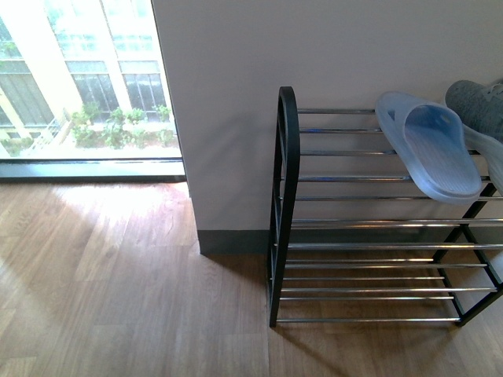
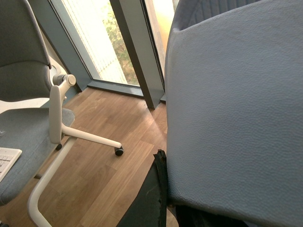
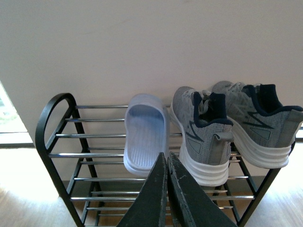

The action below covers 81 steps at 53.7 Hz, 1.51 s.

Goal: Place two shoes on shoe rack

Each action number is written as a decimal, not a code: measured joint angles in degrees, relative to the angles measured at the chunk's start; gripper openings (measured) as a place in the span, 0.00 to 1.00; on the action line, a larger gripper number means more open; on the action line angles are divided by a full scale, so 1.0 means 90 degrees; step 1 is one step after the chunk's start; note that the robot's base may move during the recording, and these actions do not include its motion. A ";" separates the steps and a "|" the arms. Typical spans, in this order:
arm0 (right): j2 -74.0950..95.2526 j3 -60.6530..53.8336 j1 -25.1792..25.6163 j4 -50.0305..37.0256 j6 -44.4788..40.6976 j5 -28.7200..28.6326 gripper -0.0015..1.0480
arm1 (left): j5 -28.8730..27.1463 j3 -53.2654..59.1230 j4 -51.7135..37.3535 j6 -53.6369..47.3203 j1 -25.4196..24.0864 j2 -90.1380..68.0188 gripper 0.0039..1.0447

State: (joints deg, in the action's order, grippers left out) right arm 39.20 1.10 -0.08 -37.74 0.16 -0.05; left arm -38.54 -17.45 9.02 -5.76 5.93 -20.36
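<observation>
Fingers of the right gripper [image 3: 166, 189] were pressed together with nothing between them, set back from the shoe rack [image 3: 52, 118]. Beyond the tips, on the top tier, stood both sneakers: the nearer one [image 3: 201, 137] just past the gripper, heel toward it, the second [image 3: 258, 123] beside it, the two touching or nearly so. A pale blue slipper [image 3: 144, 137] lay next to them. Both shoes on the rack, the task looked finished. The left gripper [image 2: 154, 198] showed only a dark edge beside a grey chair back [image 2: 236, 109]; its opening could not be told.
</observation>
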 joint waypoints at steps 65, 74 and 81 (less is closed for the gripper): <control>-0.3504 -0.0005 0.0000 0.3422 0.0000 0.0010 0.02 | 0.0002 0.0000 0.0000 0.0000 0.0000 0.0000 0.02; -0.4291 -0.0005 0.0000 0.4160 0.0002 0.0005 0.02 | 0.0000 0.0000 0.0000 0.0000 0.0000 0.0000 0.02; -0.4308 -0.0005 0.0000 0.4184 -0.0002 0.0005 0.04 | -0.0002 0.0000 0.0000 0.0000 0.0000 0.0000 0.02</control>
State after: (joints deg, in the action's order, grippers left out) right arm 0.43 1.06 -0.08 -0.08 0.14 -0.01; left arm -38.57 -17.45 9.02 -5.76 5.93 -20.36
